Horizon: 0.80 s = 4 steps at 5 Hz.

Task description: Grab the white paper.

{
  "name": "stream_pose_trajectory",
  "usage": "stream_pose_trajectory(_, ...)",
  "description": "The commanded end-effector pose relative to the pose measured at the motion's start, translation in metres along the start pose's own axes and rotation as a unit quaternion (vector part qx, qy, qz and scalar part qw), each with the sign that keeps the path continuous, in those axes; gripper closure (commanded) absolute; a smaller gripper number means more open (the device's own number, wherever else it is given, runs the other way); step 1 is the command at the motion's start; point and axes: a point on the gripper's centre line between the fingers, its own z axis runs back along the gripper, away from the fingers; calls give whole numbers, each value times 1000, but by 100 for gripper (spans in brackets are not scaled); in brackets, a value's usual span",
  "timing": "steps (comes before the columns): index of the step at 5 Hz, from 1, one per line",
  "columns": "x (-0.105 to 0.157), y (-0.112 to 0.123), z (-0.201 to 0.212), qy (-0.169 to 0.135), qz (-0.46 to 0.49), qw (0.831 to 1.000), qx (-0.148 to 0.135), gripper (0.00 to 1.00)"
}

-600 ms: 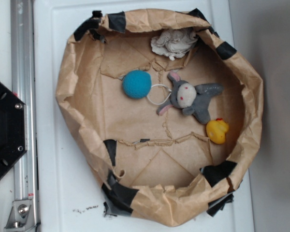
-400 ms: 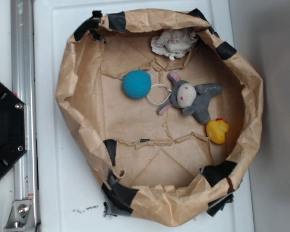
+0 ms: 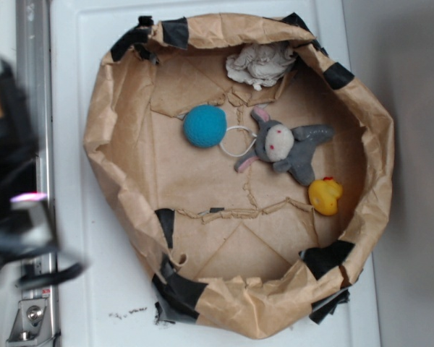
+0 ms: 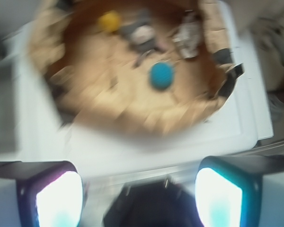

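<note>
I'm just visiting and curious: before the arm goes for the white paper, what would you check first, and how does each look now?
1. White paper visible, by the bag's far rim: ok.
2. Nothing on top of it: ok.
3. Blue ball and grey bunny apart from it: ok.
4. End effector open, fingers wide apart: ok.
5. End effector over the paper: not ok, outside the brown paper bag.
6. Wrist view sharp: not ok, blurred.

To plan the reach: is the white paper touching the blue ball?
No, the white paper lies against the bag's far wall, apart from the blue ball.
</note>
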Motion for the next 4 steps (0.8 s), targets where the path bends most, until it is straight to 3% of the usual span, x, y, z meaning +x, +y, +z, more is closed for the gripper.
stream_pose_trajectory(1,53,14,-51,-101,141,985,-8,0)
stream_pose_trajectory(2,72,12,-72,-140,234,962,-11,0)
stream_pose_trajectory(3,89,9,-91,-133,288,948,9,0)
stream_pose_trajectory(4,107,15,-115,-114,305,945,27,0)
